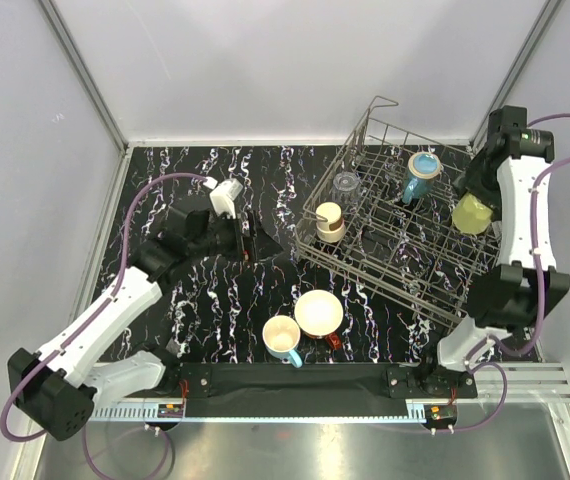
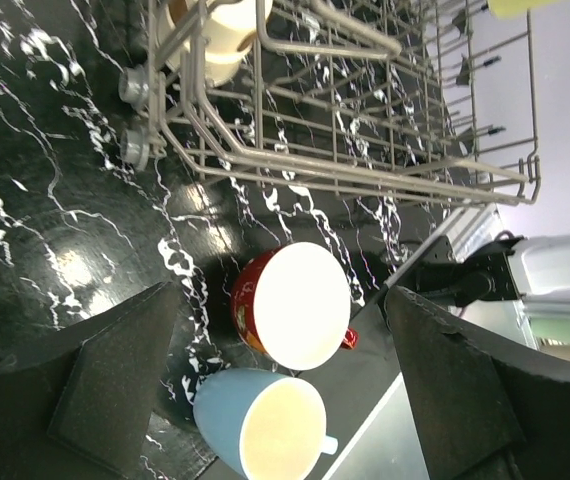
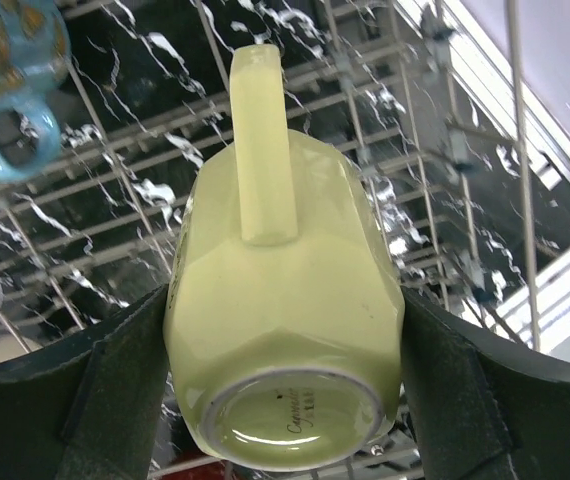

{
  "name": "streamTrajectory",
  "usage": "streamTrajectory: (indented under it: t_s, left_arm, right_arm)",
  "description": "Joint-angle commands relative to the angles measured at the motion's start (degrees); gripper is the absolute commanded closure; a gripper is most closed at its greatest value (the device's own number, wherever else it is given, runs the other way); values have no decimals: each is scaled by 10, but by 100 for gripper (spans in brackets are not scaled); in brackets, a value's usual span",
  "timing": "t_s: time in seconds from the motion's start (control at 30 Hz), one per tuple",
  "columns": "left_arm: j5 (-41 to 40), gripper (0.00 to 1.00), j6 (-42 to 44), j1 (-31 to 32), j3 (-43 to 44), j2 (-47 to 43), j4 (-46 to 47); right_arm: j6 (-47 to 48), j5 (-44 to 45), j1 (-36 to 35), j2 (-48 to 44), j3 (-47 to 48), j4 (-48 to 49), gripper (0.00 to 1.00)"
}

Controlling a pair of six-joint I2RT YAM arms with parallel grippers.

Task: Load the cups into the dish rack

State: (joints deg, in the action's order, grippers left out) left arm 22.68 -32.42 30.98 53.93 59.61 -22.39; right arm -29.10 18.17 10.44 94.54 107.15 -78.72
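Observation:
The grey wire dish rack stands at the back right. In it are a clear tumbler, a cream-brown cup and a teal cup. My right gripper is shut on a yellow-green mug and holds it upside down over the rack's right end. In the right wrist view the mug has its base toward the camera, above the rack wires. A light-blue mug and a wide red mug stand on the table. My left gripper is open and empty, left of the rack.
The left wrist view shows the red mug and the light-blue mug side by side between my open fingers, farther off, with the rack beyond. White walls enclose the black marbled table.

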Motion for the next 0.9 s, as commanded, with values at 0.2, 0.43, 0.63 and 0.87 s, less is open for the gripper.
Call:
streamTrajectory:
  t_s: [0.2,0.43,0.63,0.87]
  left_arm:
    - [40,9,-2,-6,0,30,24]
    - [45,9,2,-9,7,44,12]
    - [51,9,0,-15,6,50,12]
    - [57,10,-1,-19,6,55,12]
  right_arm:
    - [35,-15,40,84,115,66,100]
    - [39,-35,55,156,183,86,100]
    - [45,-40,56,181,190,126,100]
    - [47,-41,56,207,191,151,100]
